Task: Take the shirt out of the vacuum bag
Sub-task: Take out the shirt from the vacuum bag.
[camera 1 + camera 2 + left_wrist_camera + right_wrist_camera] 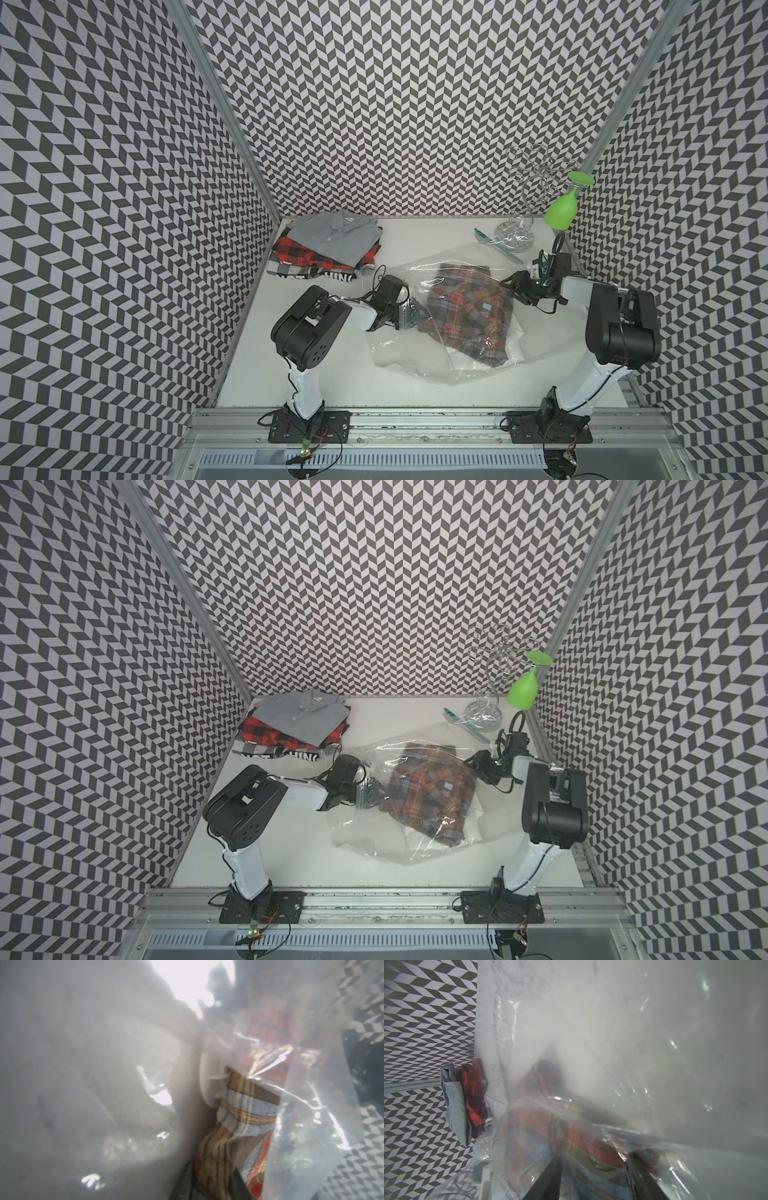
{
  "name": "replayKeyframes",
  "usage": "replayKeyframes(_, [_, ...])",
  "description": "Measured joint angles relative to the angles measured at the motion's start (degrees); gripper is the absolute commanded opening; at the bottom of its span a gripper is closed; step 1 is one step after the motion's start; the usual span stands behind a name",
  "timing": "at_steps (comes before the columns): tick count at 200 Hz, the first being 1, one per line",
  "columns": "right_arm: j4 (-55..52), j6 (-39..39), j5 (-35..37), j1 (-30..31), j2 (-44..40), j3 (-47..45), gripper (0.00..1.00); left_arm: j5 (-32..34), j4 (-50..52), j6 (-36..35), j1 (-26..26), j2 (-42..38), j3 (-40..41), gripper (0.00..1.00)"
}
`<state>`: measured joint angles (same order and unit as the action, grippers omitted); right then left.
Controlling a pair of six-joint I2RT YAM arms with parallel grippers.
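White table (316,374), chevron-patterned walls (415,104), folded clothes stack (332,245) in the far-left corner. The vacuum bag (415,357) lies mid-table, plaid shirt (469,316) inside. The left gripper (409,313), veiled by film, pinches shirt fabric. The right gripper (510,287) sits at the bag's right edge, jaws apart over bagged plaid; grip unclear. Wrist views blurred, glare-washed; white valve (207,1082) half hidden.

The vacuum bag (399,345) is clear, the shirt (465,316) red-and-blue plaid, the walls (415,104) black-and-white chevron.
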<state>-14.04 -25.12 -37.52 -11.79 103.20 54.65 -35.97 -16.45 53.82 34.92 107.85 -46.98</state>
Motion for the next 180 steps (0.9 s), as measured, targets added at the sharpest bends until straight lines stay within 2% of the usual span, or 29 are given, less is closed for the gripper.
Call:
replayKeyframes(47, [0.6,-0.2,-0.4,0.0,0.0,-0.2,0.54,-1.5,1.7,-0.7,-1.0,-1.2,-0.6,0.0])
replayKeyframes(133, [-0.6,-2.1,-1.1,-0.1,0.0,0.4,0.54,-4.3,7.8,-3.0,-6.6,-16.3,-1.7,0.0])
replayKeyframes(144, [-0.8,-2.3,-1.1,-0.1,0.0,0.4,0.5,-4.3,8.1,-2.9,-7.0,-17.3,-1.5,0.0])
replayKeyframes(165, [-0.2,-2.8,-2.3,-0.1,0.0,0.2,0.27,-4.4,8.4,-2.9,-7.5,-18.1,-1.2,0.0])
replayKeyframes(180, [1.2,-4.0,-4.6,-0.1,0.0,-0.5,0.19,-4.5,8.4,-3.0,-7.6,-18.1,-0.8,0.0])
